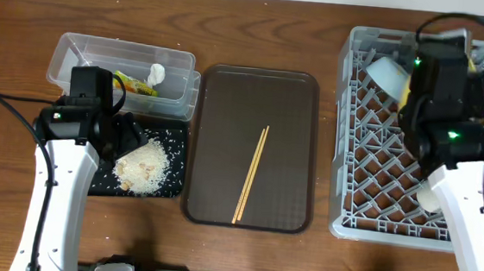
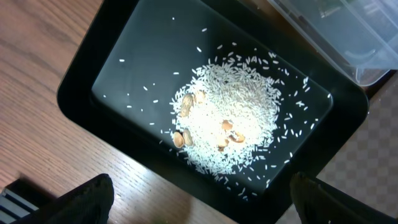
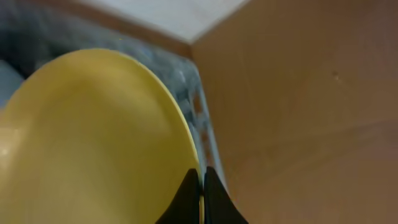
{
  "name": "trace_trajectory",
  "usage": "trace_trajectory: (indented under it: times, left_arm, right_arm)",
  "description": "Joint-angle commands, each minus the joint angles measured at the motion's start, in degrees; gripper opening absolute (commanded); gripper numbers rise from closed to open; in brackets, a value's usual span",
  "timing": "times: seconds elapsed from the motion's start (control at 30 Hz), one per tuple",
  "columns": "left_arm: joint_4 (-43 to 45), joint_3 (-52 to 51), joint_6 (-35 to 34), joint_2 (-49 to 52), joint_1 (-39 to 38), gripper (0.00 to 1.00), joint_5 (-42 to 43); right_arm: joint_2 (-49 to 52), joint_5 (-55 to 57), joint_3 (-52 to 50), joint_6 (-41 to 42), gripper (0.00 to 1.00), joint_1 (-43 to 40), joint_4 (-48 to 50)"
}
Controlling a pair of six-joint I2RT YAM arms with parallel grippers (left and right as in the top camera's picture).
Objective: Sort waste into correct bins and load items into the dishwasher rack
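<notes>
Left gripper (image 2: 202, 190): claw spread wide and holding nothing. Its 2 dark fingers (image 2: 93, 199) show only at the bottom corners of the left wrist view. It hangs above the black tray (image 2: 81, 93).

Rice scraps (image 2: 230, 118): 1 heaped pile in the middle of the black tray, with a few tan nut-like bits mixed in and stray grains scattered across the tray floor.

Clear tub (image 1: 84, 54): directly behind the black tray, their edges just beside each other. Inside it lie the snack wrapper (image 1: 133, 84) and the tissue wad (image 1: 157, 74), close together.

Brown serving tray (image 1: 227, 108): centre of the table (image 1: 18, 14), between the black tray and the dishwasher rack (image 1: 370, 163). The 2 chopsticks (image 1: 251, 173) lie on it side by side, on a slight diagonal.

Right gripper (image 3: 200, 186): claw closed down onto the rim of the yellow plate (image 3: 93, 137), with the thin edge pinched between the 2 fingertips. The plate stands on edge; blurred grey lattice shows behind it. From overhead the wrist sits over the far part of the rack and hides most of the plate.

White bowl (image 1: 387, 74): tipped on its side in the rack's far-left corner.

Pale dish (image 1: 428, 198): low in the rack, partly hidden by the right arm (image 1: 469, 223); cannot tell which item it is.
</notes>
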Motion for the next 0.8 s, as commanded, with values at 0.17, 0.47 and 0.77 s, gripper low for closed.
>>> trace_trajectory:
  times: [0.17,0.47,0.77]
  left_arm:
    - [-0.3,-0.2,-0.5,-0.3,0.2,0.93,-0.3]
    - [-0.3,-0.2,-0.5,-0.3,0.2,0.93,-0.3]
    - [-0.3,-0.2,-0.5,-0.3,0.2,0.93,-0.3]
  right_arm:
    - [1.8,3.3,-2.3,2.8,0.01,-3.3,-5.2]
    - [7.0,-0.5,-5.3,6.3,0.01,-3.3,-0.5]
    - [7.1,-1.2,-5.3,9.0,0.61,-3.1,13.9]
